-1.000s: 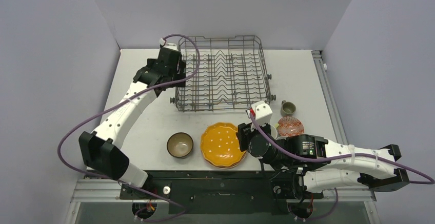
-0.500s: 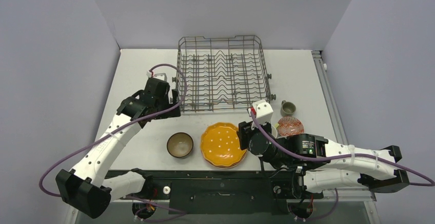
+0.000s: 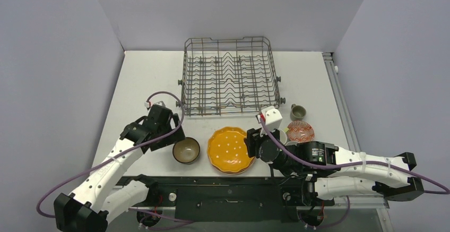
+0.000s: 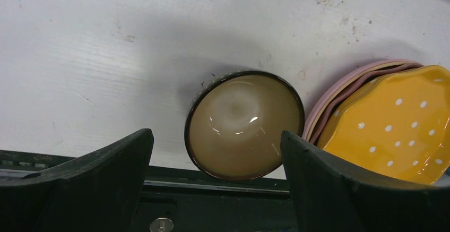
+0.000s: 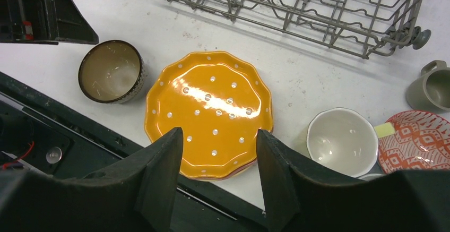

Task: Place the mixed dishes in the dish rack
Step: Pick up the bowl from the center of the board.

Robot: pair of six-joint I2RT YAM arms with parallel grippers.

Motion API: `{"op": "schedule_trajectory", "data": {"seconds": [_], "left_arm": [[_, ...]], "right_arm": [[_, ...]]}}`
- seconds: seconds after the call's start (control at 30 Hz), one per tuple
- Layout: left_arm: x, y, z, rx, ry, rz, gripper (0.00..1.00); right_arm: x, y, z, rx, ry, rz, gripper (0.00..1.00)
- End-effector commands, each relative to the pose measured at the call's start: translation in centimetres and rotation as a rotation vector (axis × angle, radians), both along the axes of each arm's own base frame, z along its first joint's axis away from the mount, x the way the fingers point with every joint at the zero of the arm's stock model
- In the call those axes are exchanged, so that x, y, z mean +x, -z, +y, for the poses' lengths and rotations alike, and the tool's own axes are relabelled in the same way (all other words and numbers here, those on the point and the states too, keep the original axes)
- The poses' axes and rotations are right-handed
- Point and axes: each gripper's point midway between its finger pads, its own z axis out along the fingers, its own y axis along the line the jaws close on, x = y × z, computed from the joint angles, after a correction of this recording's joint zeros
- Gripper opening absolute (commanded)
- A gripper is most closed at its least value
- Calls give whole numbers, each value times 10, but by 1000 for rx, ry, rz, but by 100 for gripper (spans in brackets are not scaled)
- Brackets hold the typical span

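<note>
Left jaws spread wide, hovering over the brown bowl [image 4: 244,125]. The bowl sits upright on the tabletop [image 3: 143,83], just left of the orange plate [image 3: 231,149]. That plate tops a stack, with pink rims showing beneath it. Right jaws partly spread, pinching nothing, above the plate's right edge. Dish rack [image 3: 228,78] stands far centre, well apart from the bowl. Grey mug [image 3: 297,112] and white bowl [image 5: 343,142] at right.
</note>
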Motion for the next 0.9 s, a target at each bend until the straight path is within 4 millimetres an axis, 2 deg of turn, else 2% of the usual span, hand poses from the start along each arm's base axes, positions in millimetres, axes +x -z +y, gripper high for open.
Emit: {"op": "schedule_trajectory", "data": {"seconds": [0.0,0.37,0.6,0.87], "left_arm": [[3,0,-8,-114,-104,-58,87],[-9,38,-11,-148,-138,-1,82],[-11,52,-18,-177,-115,22,68],[-17,63,-23,-197,-98,50,57]], "right_arm": [[1,-3,3,52,-4,-3,49],[0,4,6,54,-14,3,48],[-1,12,8,50,-18,12,48],[0,14,13,39,-21,18,47]]}}
